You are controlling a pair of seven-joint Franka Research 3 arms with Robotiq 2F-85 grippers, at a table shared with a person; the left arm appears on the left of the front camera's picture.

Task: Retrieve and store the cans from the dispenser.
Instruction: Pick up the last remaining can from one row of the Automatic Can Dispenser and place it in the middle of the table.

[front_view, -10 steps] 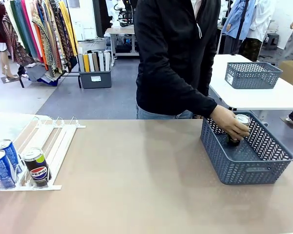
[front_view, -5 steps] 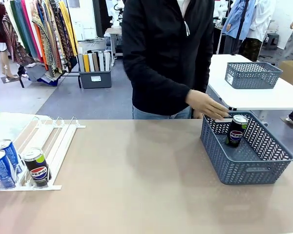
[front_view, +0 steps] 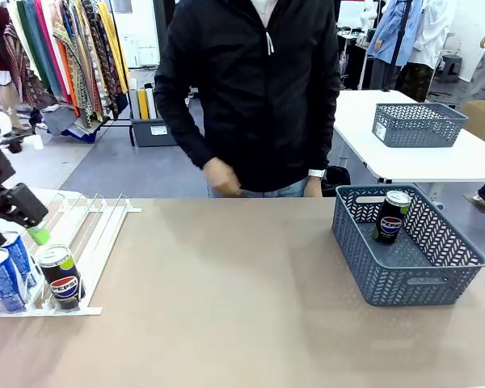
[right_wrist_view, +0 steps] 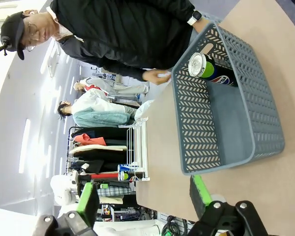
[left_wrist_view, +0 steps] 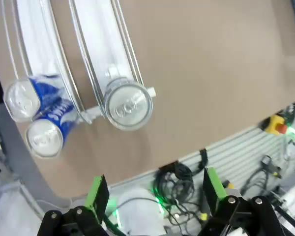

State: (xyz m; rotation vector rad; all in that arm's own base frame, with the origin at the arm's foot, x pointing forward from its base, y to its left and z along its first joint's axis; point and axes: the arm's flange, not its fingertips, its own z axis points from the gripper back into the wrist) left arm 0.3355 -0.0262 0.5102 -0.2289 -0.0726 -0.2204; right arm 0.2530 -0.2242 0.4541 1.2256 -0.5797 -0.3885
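The main risk I see is crowding at the low end of the dispenser [front_view: 89, 233]: the black Pepsi can [front_view: 59, 277] stands in one lane with two blue cans [front_view: 2, 279] just beside it, so a finger coming down off-centre could strike a rail divider or knock a neighbour. A can dragged forward rather than lifted could also catch on the clear front stop. The carry to the grey-blue mesh basket [front_view: 404, 279], where a green-topped can [front_view: 390, 217] already stands, crosses the table near the person's hand [front_view: 222, 176]. The left gripper [left_wrist_view: 156, 191] hangs above these cans with its jaws fully spread, holding and touching nothing. The right gripper [right_wrist_view: 143, 194] faces the basket, jaws likewise wide apart and empty.
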